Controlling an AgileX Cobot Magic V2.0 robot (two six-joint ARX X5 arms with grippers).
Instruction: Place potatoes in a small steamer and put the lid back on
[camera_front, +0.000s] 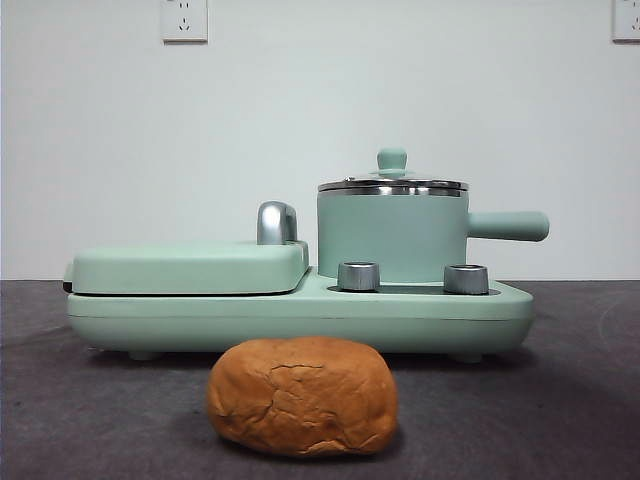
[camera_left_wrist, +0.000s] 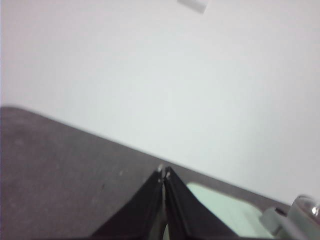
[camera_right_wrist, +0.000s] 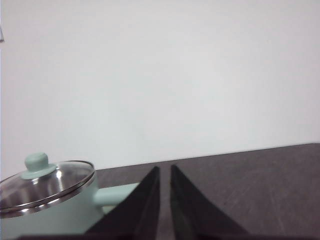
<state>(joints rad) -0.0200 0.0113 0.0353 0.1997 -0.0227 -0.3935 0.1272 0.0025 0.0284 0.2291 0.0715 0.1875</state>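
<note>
Front view: the mint-green cooker base (camera_front: 300, 315) sits on the dark counter (camera_front: 560, 420) and serves as the landmark. The small steamer (camera_front: 392, 235) stands on the base's right half, its straight side handle (camera_front: 508, 226) pointing away to the right, and the lid (camera_front: 392, 184) rests closed on its steel rim with the mint knob on top. Two metal dials (camera_front: 358, 276) are at the steamer's foot on the base. The flat griddle cover (camera_front: 188, 267) lies on the base's left half, its chrome handle (camera_front: 276, 222) beside the steamer. The potato (camera_front: 302, 396), one cracked orange-brown lump, lies on the counter just in front of the base, apart from it. No arm shows here.

Left wrist view: the left tool (camera_left_wrist: 164, 172) is clenched, tips touching and holding nothing, above the counter, near the griddle cover's end of the base.

Right wrist view: the right tool (camera_right_wrist: 164, 170) has its jaws nearly together with a thin slit between, gripping nothing, beside the steamer's side handle, with the lidded steamer close by
</note>
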